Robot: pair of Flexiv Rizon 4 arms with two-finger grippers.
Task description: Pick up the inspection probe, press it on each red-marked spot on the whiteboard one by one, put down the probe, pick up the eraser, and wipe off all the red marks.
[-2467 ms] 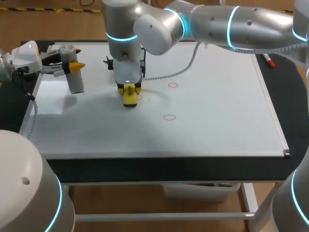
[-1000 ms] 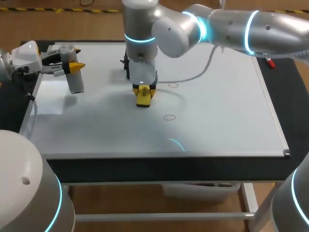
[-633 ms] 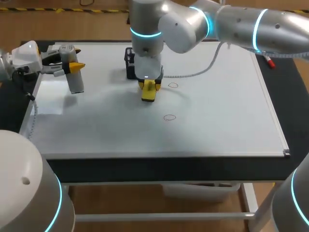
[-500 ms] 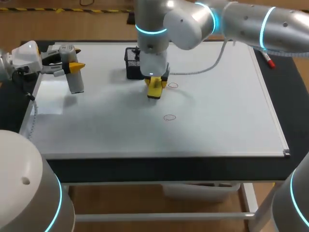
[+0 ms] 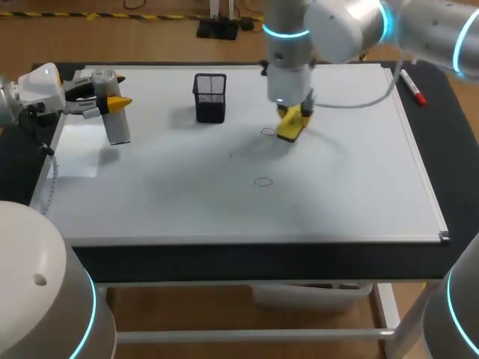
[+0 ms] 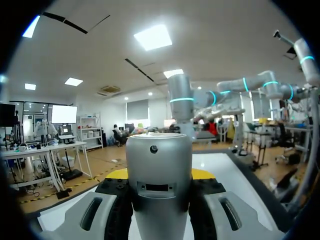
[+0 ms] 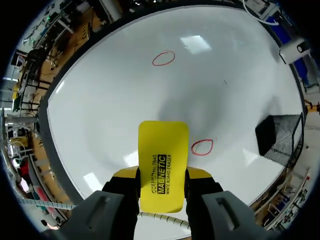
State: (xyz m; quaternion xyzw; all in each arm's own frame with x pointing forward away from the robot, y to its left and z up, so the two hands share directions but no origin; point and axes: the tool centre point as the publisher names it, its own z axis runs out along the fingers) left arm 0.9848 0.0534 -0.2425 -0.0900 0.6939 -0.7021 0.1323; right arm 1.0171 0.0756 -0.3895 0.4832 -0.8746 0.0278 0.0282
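Yellow eraser (image 7: 163, 165) was tilted over whiteboard (image 5: 337, 187) just beside one red ring (image 7: 202, 147); grey probe (image 5: 117, 129) stood upright near its left edge.

The right arm (image 5: 374, 19) stretched in from the upper right of the frame, its wrist turned straight down in the upper middle and its gripper (image 5: 295, 117) clamped on the yellow eraser (image 5: 288, 132). The left arm (image 5: 34, 88) sat at the upper left edge, its gripper (image 5: 114, 102) pointing sideways and gripping the upright probe (image 5: 118, 131).
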